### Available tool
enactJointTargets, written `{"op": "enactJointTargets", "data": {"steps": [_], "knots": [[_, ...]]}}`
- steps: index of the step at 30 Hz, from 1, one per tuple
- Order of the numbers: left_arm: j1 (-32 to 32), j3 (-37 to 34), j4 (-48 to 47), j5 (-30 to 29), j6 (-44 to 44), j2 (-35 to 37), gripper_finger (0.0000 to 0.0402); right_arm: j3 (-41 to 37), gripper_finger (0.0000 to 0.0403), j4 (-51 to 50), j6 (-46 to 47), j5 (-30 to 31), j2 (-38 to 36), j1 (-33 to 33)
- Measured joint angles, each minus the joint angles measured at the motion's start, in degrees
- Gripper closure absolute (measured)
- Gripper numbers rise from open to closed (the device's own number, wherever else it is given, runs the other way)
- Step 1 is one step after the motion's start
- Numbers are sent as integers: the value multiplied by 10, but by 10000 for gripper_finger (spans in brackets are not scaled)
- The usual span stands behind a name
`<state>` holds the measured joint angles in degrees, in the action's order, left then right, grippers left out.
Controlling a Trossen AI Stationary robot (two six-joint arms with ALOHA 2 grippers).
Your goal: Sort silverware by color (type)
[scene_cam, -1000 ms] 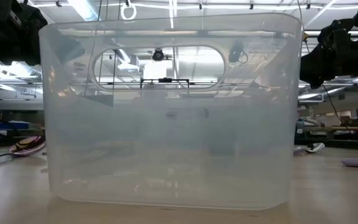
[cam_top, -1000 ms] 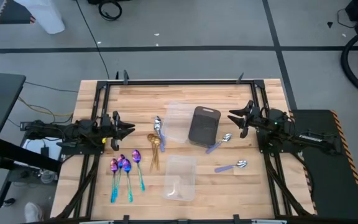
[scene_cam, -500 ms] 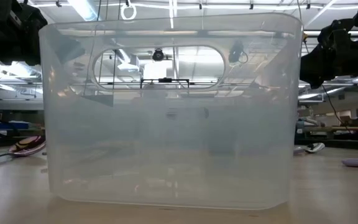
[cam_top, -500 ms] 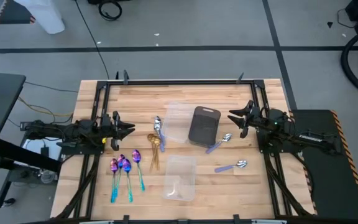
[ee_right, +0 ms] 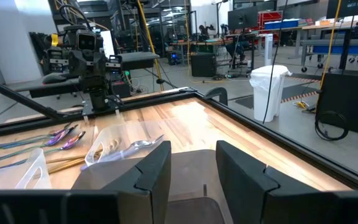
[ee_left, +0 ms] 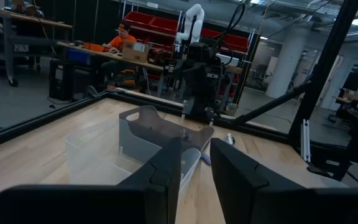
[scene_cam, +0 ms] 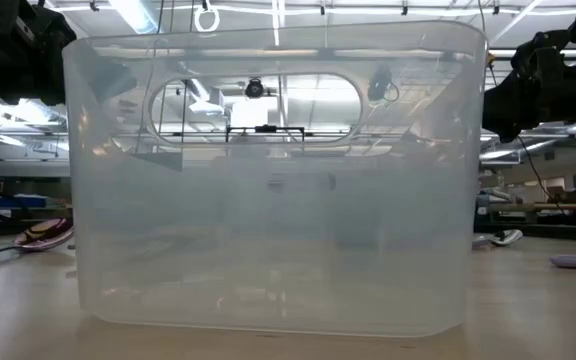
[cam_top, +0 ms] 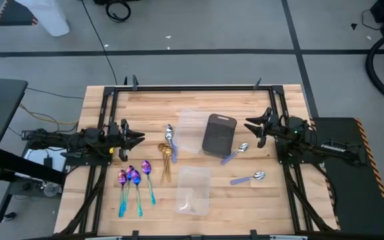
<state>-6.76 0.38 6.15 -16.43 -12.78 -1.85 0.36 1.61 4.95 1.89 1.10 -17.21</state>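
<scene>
Left pincer (cam_top: 139, 138): held above the left side of the counter, just beyond the purple spoons; its dark fingers (ee_left: 166, 171) are seen parted by a narrow gap in the left wrist view, and nothing is gripped.
Right pincer (cam_top: 251, 125): held above the right side of the counter, beside the dark grey rectangular tray (cam_top: 219, 135); its fingers (ee_right: 157, 168) are likewise seen apart, with nothing between them.
Purple-blue spoons (cam_top: 133, 177): four iridescent spoons with teal handles are laid side by side at the near left of the light wooden counter (cam_top: 145, 107).
Gold spoons (cam_top: 166, 155): a shiny gold cluster is found left of centre, with two overlapping silver spoons (cam_top: 169, 137) just beyond it, touching or nearly so.
Silver spoons on the right (cam_top: 243, 148): one with a pale bluish handle lies just beside the grey tray; another (cam_top: 255, 177) lies nearer, well apart from it.
Clear plastic trays: one (cam_top: 192, 131) is set at the centre against the grey tray, a second (cam_top: 193, 190) nearer, filling the low view; whether anything lies in the nearer one cannot be told.
Step in hand: judged to be a pause between picks, the purple group being gathered and the silver spoons split left and right.
Next move: a descent by the right pincer onto the slim handle of the silver spoon beside the grey tray seems called for, with the fingers astride the handle and low against the counter.
</scene>
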Motion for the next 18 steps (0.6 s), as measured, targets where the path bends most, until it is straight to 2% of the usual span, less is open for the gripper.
{"op": "enactJointTargets", "data": {"steps": [10, 14, 18], "knots": [[0, 0, 0, 0, -2, 0, 308, 0, 265, 0, 0, 0, 0, 0], [0, 0, 3, 0, -44, 0, 308, 0, 265, 0, 0, 0, 0, 0], [2, 0, 30, 0, -46, 0, 308, 0, 265, 0, 0, 0, 0, 0]]}}
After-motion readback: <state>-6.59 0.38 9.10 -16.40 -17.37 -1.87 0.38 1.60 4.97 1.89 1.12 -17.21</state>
